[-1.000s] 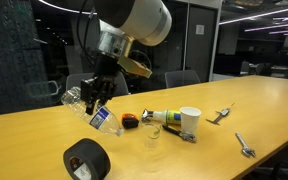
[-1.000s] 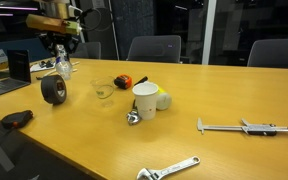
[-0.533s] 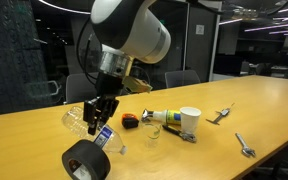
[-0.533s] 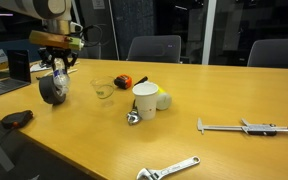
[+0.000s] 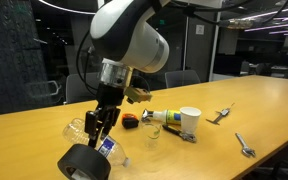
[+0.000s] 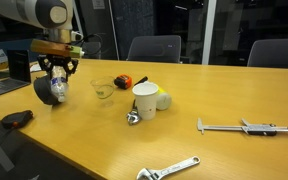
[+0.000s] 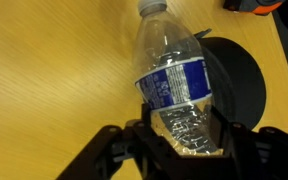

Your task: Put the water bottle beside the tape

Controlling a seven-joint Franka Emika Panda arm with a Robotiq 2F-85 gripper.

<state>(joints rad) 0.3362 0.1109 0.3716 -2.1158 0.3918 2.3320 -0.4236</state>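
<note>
A clear plastic water bottle (image 7: 171, 75) with a blue label is clamped between my gripper's fingers (image 7: 180, 140), cap pointing away. In an exterior view the bottle (image 5: 106, 147) hangs tilted low over the wooden table, right next to the black roll of tape (image 5: 85, 163). In the wrist view the tape (image 7: 239, 85) lies just to the right of the bottle. In the other exterior view my gripper (image 6: 55, 82) is low over the tape (image 6: 48, 91), and the bottle is easy to make out there.
On the table (image 5: 184, 155) are a white cup (image 5: 190, 121), a lying bottle (image 5: 161, 117), a clear glass (image 5: 152, 135), an orange-black tape measure (image 5: 131, 121), calipers (image 6: 242, 127), a wrench (image 6: 169, 170), a laptop (image 6: 14, 72) and chairs behind.
My gripper has carried the bottle down and toward the tape over the last second; it is now much lower, close beside the roll.
</note>
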